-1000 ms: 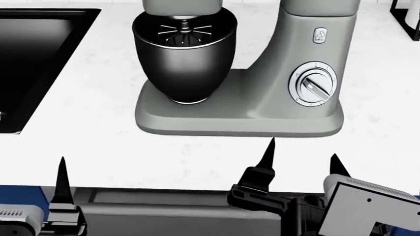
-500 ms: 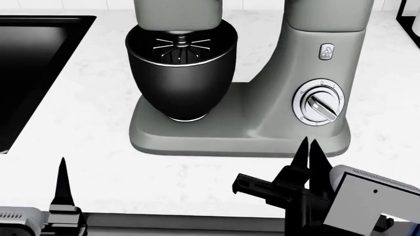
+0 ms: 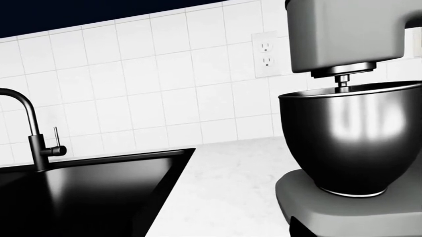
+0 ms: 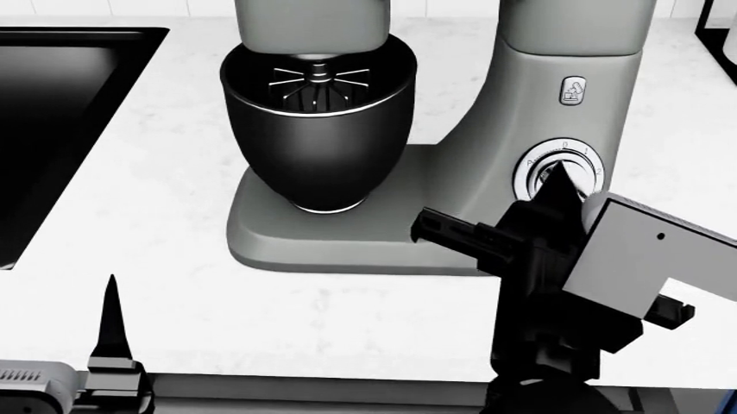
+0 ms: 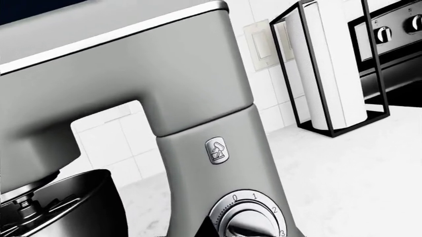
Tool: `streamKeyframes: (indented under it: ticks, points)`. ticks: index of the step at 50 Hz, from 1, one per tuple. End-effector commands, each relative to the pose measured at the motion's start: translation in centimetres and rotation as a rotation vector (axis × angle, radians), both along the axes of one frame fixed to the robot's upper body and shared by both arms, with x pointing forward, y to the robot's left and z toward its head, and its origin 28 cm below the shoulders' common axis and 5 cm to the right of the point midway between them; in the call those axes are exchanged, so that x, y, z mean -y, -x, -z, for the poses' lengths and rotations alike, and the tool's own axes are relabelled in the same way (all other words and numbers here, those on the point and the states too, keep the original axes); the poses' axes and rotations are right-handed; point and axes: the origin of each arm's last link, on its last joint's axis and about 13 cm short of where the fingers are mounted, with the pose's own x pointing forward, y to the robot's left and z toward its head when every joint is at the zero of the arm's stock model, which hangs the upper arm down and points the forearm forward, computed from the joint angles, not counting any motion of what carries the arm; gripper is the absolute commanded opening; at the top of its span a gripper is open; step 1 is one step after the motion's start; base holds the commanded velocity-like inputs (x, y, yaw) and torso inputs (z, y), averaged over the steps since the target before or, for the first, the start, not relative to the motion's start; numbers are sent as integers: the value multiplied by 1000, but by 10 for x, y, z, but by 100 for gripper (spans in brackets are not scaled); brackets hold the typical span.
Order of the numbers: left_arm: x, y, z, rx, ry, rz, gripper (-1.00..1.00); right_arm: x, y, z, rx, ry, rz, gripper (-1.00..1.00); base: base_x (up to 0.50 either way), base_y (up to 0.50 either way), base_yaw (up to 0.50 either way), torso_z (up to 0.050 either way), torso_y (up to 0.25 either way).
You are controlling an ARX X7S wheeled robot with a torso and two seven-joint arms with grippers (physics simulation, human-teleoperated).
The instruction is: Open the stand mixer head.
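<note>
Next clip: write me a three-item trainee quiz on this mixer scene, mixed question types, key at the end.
1. True or false: the stand mixer head is tilted up, clear of the bowl.
2. Which end effector is nearer the chrome dial: A left, B right?
3. Fill in: the black sink lies on the mixer's ___ side in the head view.

Key: 1 false, it sits down over the bowl; 2 B; 3 left.

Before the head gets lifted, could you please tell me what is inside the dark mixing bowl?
Inside the bowl, the wire whisk hangs from the stand mixer head. The head covers the whisk's upper shaft, and the bowl's bottom is hidden.
</note>
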Motion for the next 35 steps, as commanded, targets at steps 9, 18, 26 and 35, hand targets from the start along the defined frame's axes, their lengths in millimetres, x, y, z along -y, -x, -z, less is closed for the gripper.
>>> streamKeyframes:
  ticks: [9, 18, 26, 35]
  points:
    - [-5, -11, -1, 9, -18, -23, 100, -7, -15, -12, 10, 4, 18, -100, 0, 0, 0, 0, 0]
    - [-4, -12, -1, 9, -20, -22, 100, -7, -23, -18, 18, -2, 42, -100, 0, 0, 0, 0, 0]
    - [-5, -12, -1, 11, -19, -23, 100, -7, -27, -24, 23, -5, 64, -100, 0, 0, 0, 0, 0]
    - [-6, -14, 0, 11, -19, -22, 100, -7, -31, -28, 30, -6, 84, -100, 0, 0, 0, 0, 0]
